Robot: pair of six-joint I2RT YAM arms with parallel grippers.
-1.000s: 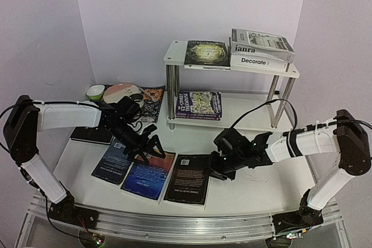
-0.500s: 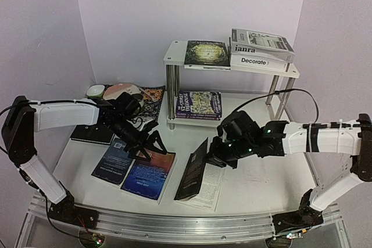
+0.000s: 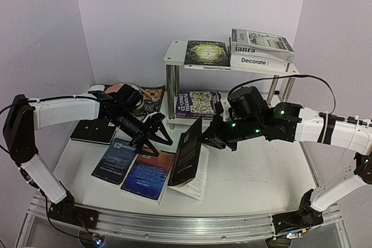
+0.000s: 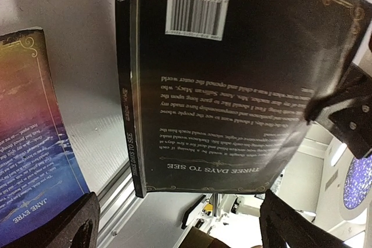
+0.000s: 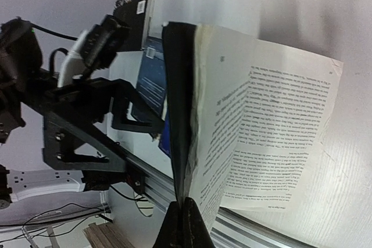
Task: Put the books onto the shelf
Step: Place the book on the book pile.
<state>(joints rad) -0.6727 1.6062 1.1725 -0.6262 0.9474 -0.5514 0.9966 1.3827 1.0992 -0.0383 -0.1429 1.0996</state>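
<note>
Left gripper [image 3: 158, 135] gapes wide, low over the table — right gripper [image 3: 206, 139] pinched tight, arm outstretched.

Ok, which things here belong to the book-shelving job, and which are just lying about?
Belongs: shelf; janra, Decorate and dark green book on top; purple book on lower tier; black book pinched by right gripper; blue book, Jane Eyre and dark book on the table.
Lying about: patterned placemat; round dish.

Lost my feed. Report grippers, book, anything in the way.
Right gripper shut on black book cover. Left gripper open, empty, facing the cover. Pages splayed, drooping to table.
</note>
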